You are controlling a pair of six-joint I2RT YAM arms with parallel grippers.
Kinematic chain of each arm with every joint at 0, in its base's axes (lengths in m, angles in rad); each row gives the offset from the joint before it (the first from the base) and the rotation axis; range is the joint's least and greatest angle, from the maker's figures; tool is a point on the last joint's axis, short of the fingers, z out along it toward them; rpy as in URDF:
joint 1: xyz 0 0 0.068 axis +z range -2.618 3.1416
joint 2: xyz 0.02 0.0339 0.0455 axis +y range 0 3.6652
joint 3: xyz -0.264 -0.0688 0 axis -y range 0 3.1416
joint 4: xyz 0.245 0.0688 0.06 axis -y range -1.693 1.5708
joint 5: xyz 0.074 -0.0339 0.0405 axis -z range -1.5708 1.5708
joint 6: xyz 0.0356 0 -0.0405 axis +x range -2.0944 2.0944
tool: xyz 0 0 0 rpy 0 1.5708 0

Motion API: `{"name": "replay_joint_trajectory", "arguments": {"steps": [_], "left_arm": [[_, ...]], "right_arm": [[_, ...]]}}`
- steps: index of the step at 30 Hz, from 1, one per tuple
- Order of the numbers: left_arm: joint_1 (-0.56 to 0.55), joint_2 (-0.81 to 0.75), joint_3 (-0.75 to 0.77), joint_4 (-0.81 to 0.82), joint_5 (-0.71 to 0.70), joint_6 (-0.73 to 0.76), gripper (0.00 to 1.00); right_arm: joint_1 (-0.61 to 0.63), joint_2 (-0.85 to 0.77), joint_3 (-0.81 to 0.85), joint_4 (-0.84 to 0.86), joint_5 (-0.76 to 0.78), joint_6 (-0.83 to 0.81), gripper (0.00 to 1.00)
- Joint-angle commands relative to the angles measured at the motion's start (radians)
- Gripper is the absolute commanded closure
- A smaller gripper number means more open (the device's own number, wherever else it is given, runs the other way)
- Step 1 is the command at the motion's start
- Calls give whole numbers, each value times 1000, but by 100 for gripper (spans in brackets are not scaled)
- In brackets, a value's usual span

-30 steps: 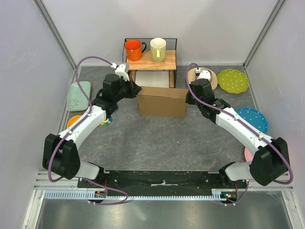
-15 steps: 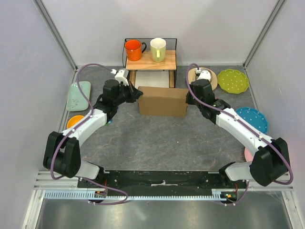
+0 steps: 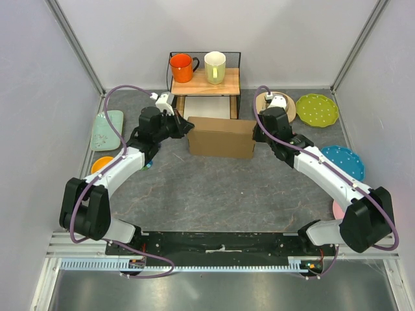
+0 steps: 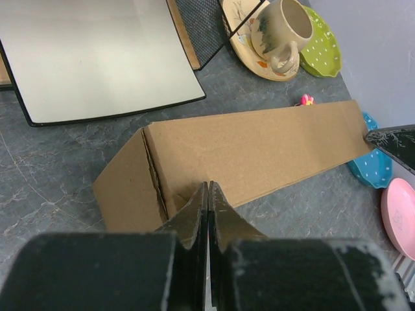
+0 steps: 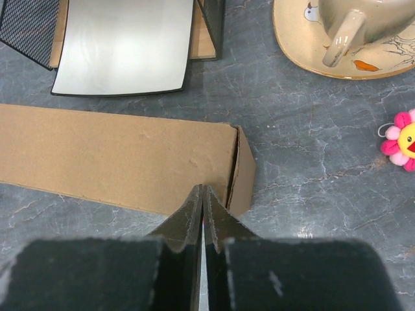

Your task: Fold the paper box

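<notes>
Change: the left arm (image 3: 123, 162) is lowering its gripper a little compared with a second ago, while the box (image 3: 220, 137) is staying put.
Box: one, sitting at the table's (image 3: 214, 194) 12 o'clock side, just in front of the rack (image 3: 204, 85).
Count: two on the rack, an orange mug (image 3: 182, 67) and a cream mug (image 3: 214, 67); three at 3 o'clock, a green plate (image 3: 317, 109), a blue plate (image 3: 343, 162) and a pink plate (image 3: 337, 208).
Left gripper (image 4: 207, 188): clenched tight, gripping nothing, meeting the box's 9 o'clock end.
Right gripper (image 5: 202, 189): clenched, gripping nothing, meeting the 3 o'clock end.

One paper box (image 3: 220, 137), three mugs (image 3: 183, 67) (image 3: 215, 67) (image 4: 280, 26), two arms (image 3: 120, 168) (image 3: 324, 172).
</notes>
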State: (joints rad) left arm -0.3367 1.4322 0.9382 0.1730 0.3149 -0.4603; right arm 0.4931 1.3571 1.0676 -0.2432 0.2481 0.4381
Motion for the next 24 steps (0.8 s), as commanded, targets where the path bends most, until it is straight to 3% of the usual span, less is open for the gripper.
{"name": "replay_joint_trajectory", "arguments": {"steps": [1, 7, 12, 14, 15, 16, 19, 24], "left_arm": [[-11, -35, -70, -66, 50, -11, 98], [-76, -251, -341, 29, -5, -12, 98], [-116, -564, -521, 48, -97, -28, 98], [-116, -646, -567, 42, -166, -31, 93], [-116, -723, -578, 39, -190, -31, 83], [-114, -752, -579, 16, -241, -32, 77], [-114, -820, -556, -13, -290, -25, 66], [-114, -730, -503, -99, -306, -67, 59]], "right_arm": [[7, 39, -96, -122, -81, 13, 94], [47, -113, -279, -90, -109, 69, 93], [70, -236, -354, -97, -138, 111, 90], [75, -288, -368, -97, -144, 134, 84], [76, -302, -370, -100, -135, 145, 79], [76, -329, -360, -106, -127, 154, 67], [76, -374, -333, -120, -89, 178, 55], [76, -322, -301, -126, -53, 171, 49]]}}
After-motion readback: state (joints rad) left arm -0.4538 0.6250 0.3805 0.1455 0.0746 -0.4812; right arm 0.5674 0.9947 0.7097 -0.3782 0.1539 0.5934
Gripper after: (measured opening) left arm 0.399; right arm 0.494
